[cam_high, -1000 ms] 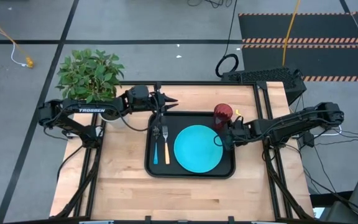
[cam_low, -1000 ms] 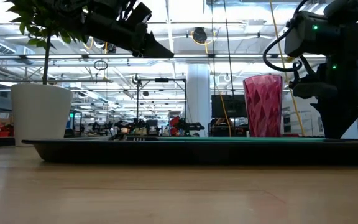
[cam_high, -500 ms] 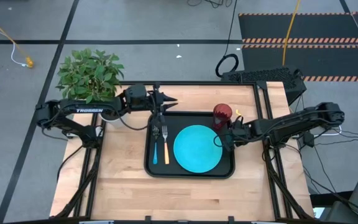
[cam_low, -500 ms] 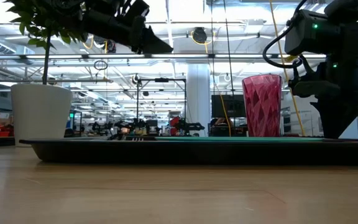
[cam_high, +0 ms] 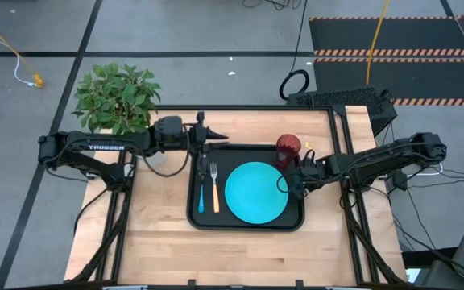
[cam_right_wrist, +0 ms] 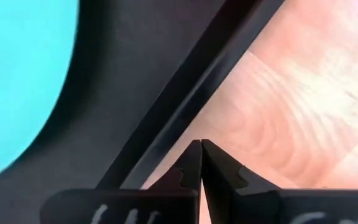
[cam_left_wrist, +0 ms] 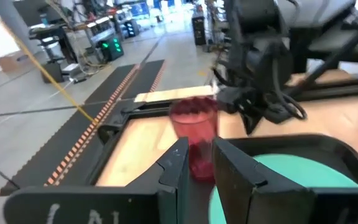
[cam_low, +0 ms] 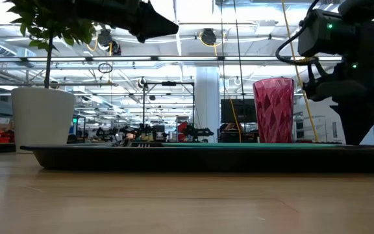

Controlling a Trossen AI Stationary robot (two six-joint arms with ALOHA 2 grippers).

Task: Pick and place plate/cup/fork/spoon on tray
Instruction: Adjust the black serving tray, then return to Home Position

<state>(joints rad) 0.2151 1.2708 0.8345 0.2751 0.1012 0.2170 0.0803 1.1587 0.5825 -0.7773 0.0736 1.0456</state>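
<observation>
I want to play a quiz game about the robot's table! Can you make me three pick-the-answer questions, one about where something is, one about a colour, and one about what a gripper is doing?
1. Where does the small dark red textured cup stand?
A. On the round turquoise plastic plate
B. In a far corner of the big black plastic tray, on the right arm's side
C. On the bare wood

2. What colour is the handle of the small metal fork?
A. Yellow-orange
B. Green
C. White

3. How are the fingers of the right gripper?
A. Wide open
B. Holding the plate
C. Shut, holding nothing

Answers: 1 B, the high view shows it inside the rim there. 2 A, it lies beside the light blue-handled spoon. 3 C, the right wrist view shows them pressed together over the tray's rim.
</observation>
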